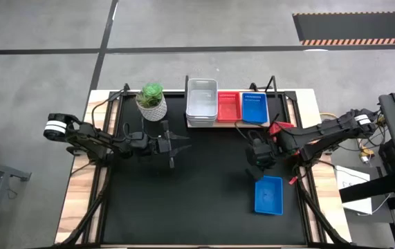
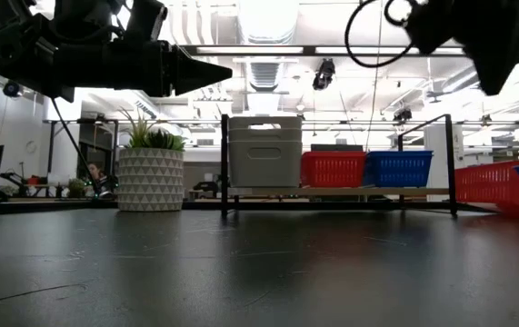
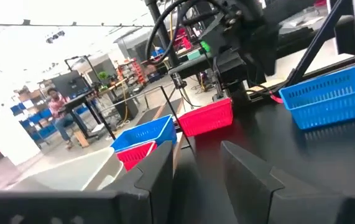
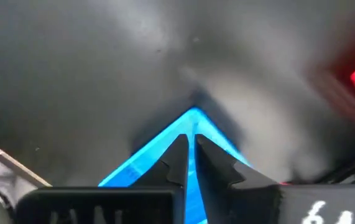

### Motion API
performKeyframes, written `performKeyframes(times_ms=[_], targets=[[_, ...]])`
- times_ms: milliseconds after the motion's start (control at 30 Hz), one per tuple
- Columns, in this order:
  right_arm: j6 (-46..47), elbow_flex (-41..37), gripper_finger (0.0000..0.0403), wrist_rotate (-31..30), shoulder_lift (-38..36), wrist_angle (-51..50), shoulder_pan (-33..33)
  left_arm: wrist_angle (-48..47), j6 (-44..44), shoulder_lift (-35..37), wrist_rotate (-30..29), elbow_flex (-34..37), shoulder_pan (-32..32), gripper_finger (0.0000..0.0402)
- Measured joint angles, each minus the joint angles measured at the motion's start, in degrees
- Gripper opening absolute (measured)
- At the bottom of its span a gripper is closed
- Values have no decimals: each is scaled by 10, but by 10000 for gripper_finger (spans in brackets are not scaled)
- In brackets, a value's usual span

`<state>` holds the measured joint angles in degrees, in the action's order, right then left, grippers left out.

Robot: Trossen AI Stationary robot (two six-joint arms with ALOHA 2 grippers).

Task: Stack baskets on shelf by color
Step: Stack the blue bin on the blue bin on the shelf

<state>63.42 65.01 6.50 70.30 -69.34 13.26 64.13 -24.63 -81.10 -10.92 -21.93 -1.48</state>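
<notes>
Overhead, the right gripper (image 1: 259,171), jaws nearly together, hovers over a loose blue basket (image 1: 268,195); the left gripper (image 1: 176,145), jaws apart, waits mid-worktop.

text: none legible | labels: none | numbers: none

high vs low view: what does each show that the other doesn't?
Only the high view: open tops of the baskets, the whole loose blue plastic basket on the black tabletop near the right gripper, and the left gripper mid-table.

Only the low view: the room behind, and side walls of the white-grey baskets, red basket and blue basket on the light-brown wooden shelf.

Both: the shelf with its three colour stacks, the white ribbed plant pot, and a red basket off the shelf's right end.
</notes>
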Motion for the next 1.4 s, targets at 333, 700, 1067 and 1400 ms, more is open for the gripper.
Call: performKeyframes(times_ms=[333, 700, 1067, 1400], targets=[[4, -7, 102, -7, 8, 19, 143, 11, -15, 2, 0, 0, 0, 118], [-19, -23, 141, -19, 56, 95, 252, 14, -58, 3, -1, 0, 0, 118], [36, -24, 136, -22, 113, 203, 336, 14, -57, 2, -1, 1, 0, 118], [50, -24, 137, -88, 156, 205, 413, 15, -7, 2, -3, -7, 0, 118]])
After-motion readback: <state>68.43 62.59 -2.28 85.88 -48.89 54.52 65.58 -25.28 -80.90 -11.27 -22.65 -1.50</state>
